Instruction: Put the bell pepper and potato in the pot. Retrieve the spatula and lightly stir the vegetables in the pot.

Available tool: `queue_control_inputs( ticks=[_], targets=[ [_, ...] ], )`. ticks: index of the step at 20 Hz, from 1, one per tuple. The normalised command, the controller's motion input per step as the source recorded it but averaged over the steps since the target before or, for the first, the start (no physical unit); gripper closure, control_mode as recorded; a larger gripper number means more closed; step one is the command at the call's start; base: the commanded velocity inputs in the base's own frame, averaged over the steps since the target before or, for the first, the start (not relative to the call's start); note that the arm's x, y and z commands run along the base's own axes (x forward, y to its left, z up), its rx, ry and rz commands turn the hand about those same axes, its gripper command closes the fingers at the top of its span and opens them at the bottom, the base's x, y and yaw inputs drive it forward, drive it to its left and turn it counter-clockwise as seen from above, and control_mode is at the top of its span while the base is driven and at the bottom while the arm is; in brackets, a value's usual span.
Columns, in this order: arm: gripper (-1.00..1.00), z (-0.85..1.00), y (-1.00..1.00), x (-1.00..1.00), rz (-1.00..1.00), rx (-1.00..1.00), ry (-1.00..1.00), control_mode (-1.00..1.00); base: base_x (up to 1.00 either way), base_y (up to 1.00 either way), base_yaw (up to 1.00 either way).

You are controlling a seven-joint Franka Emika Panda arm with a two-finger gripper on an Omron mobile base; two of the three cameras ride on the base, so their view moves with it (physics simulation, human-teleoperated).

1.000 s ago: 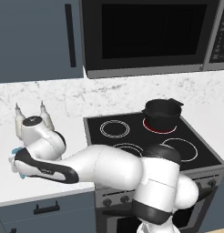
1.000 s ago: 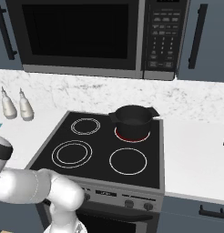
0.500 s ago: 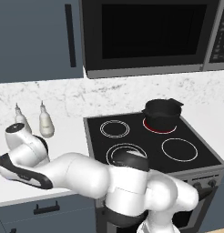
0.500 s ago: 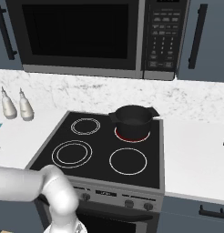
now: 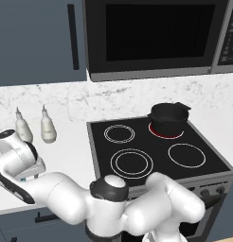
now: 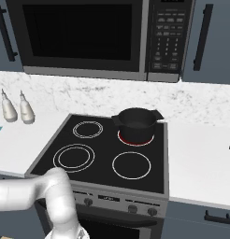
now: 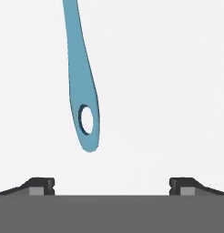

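- Now the arm sits further left than a second ago: it has swung off the stove's front edge and out over the white counter left of the cooktop, with the wrist low near the counter's front edge.
- The gripper points down at the counter; its two tips stand wide apart with bare white surface between them, so it is open and holds nothing.
- The spatula lies flat on the counter just ahead of the tips; in the hand view the handle end with its hanging hole is nearest, and the rest runs out of the top of the frame. A sliver of blue at the far left edge of the right base view is probably the same tool.
- The pot sits on the far right burner, which glows red under it. The pot is well apart from the gripper. Its contents cannot be made out from here, so pepper and potato are unconfirmed.
- Read: this is the spatula-retrieval step, approach phase. The handle lies off-centre, toward the left tip, so a small lateral correction looks needed before descending and closing.
- Two white bottles stand at the far side of the counter, clear of the approach.
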Motion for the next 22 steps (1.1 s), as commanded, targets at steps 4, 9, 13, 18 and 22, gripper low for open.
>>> queue_control_inputs(
  ticks=[4, 9, 13, 18, 22],
  targets=[
    [-1.0, -0.44, 0.0, 0.31, 0.0, 0.0, 0.0, -1.0, 0.0, 0.0, 0.0],
    [-1.0, -0.41, 0.04, 0.22, 0.0, 0.02, 0.0, -1.0, 0.0, 0.0, 0.0],
    [-1.0, -0.26, 0.18, 0.13, 0.0, 0.04, 0.0, -1.0, 0.0, 0.0, 0.0],
    [-1.0, -0.19, 0.22, 0.1, 0.0, 0.03, 0.0, -1.0, 0.0, 0.0, 0.0],
    [-1.0, -0.4, 0.0, 0.06, 0.0, 0.0, 0.0, -1.0, 0.0, 0.0, 0.0]
  ],
)
